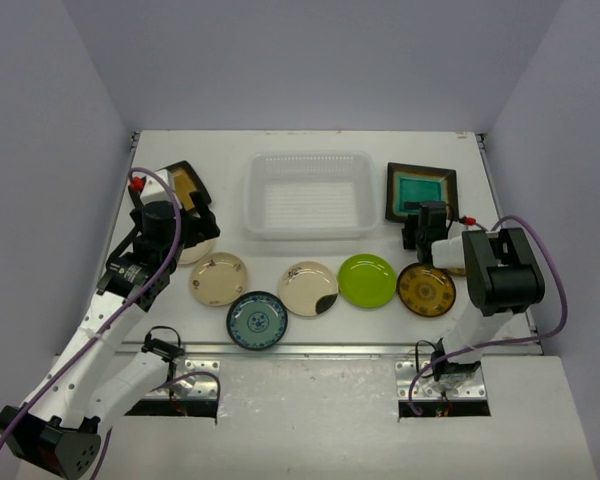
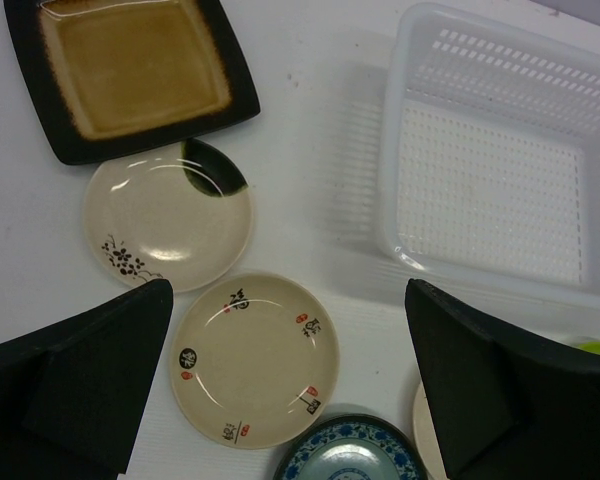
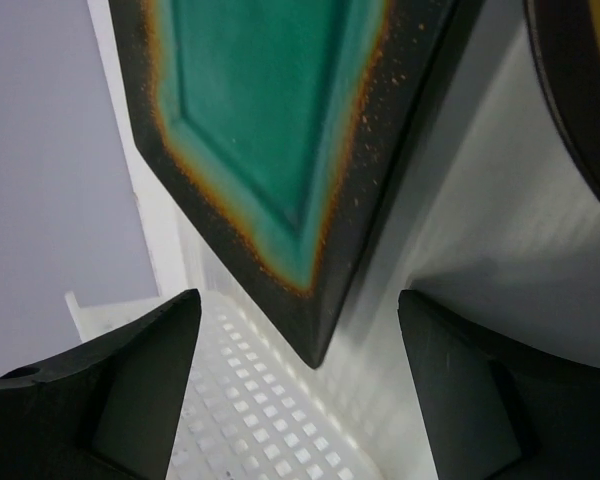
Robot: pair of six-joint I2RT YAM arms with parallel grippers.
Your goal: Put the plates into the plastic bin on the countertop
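The plastic bin (image 1: 308, 195) sits at the middle back of the countertop (image 1: 230, 150). To its right lies the teal square plate (image 1: 420, 190). My right gripper (image 1: 425, 228) is at that plate's near edge. In the right wrist view it is open (image 3: 298, 380), and a corner of the teal plate (image 3: 270, 130) points between its fingers without touching them. My left gripper (image 2: 290, 380) hangs open over a cream plate with characters (image 2: 255, 358). Nearby are the amber square plate (image 2: 130, 70), a second cream plate (image 2: 168, 222) and a blue-white plate (image 2: 348, 455).
A row along the front holds a cream plate with a dark patch (image 1: 308, 288), a lime green plate (image 1: 367, 280) and a brown-yellow plate (image 1: 426, 289). A metal rail (image 1: 310, 350) runs along the near edge. Grey walls close in both sides and the back.
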